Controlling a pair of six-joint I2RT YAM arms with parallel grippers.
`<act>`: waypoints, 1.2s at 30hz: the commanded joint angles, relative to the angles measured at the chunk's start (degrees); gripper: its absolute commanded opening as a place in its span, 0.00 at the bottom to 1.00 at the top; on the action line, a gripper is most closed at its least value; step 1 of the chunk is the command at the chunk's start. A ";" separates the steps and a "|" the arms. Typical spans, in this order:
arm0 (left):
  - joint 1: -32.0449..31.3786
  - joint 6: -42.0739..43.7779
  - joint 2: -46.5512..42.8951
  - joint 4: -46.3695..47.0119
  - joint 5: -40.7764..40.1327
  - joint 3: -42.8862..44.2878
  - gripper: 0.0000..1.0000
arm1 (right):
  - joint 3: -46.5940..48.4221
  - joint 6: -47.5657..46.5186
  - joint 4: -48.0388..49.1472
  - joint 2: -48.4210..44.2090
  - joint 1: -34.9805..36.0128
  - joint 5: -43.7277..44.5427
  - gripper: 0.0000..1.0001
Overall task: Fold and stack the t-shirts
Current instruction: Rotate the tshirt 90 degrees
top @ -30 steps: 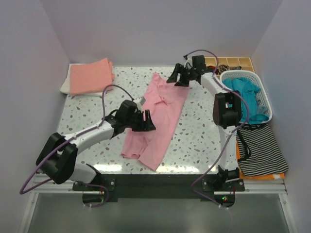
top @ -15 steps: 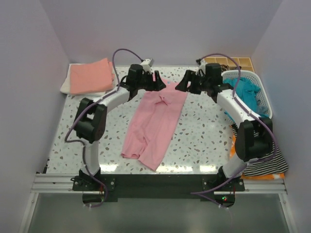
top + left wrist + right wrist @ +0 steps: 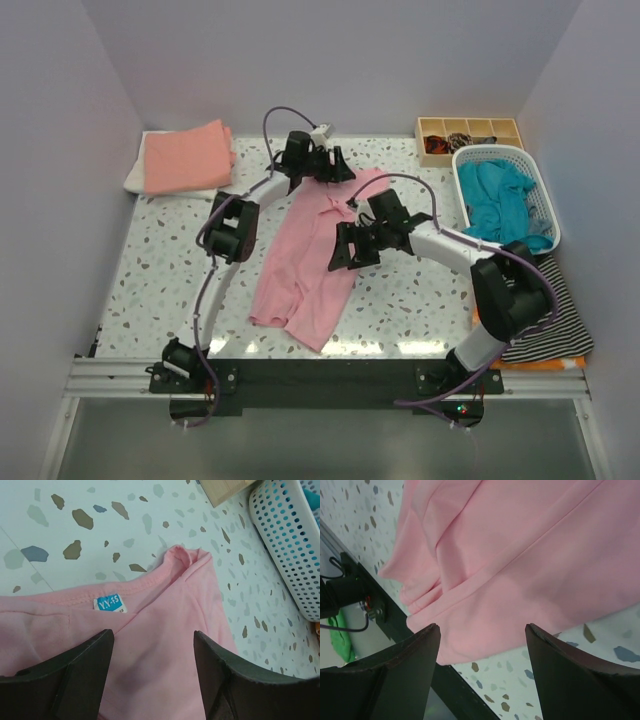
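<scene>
A light pink t-shirt (image 3: 315,250) lies folded lengthwise on the speckled table, collar at the far end. Its white and blue neck label (image 3: 109,603) shows in the left wrist view. My left gripper (image 3: 340,168) is open and empty, low over the collar end (image 3: 150,645). My right gripper (image 3: 343,250) is open and empty over the shirt's right edge near the middle; the wrist view shows the pink hem (image 3: 485,595) below it. A folded salmon-orange t-shirt (image 3: 185,156) lies on a white one at the far left. A teal t-shirt (image 3: 505,195) fills the white basket (image 3: 545,205).
A wooden compartment tray (image 3: 468,132) stands at the far right behind the basket. A black-and-white striped cloth (image 3: 535,305) over an orange one lies at the right front. The table's black front rail (image 3: 380,615) shows in the right wrist view.
My right gripper has moved from the far collar end down and left to the shirt's right edge at mid-length. My left gripper has moved from the shirt's middle up to the collar and lower.
</scene>
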 commanded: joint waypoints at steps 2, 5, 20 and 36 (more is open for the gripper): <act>1.56 0.05 4.70 -0.74 2.21 4.31 0.71 | -1.61 1.89 2.81 1.75 5.65 -4.74 0.73; 2.44 0.49 6.37 -1.45 2.12 5.64 0.71 | -1.70 2.42 4.48 4.04 8.55 -6.40 0.73; 7.80 -0.13 6.03 -0.57 -1.22 5.81 0.73 | -0.38 3.21 -13.53 9.58 11.02 24.86 0.73; 7.89 -4.97 -4.50 9.53 4.06 0.01 0.73 | 3.83 -2.85 -10.20 -1.13 11.02 28.92 0.73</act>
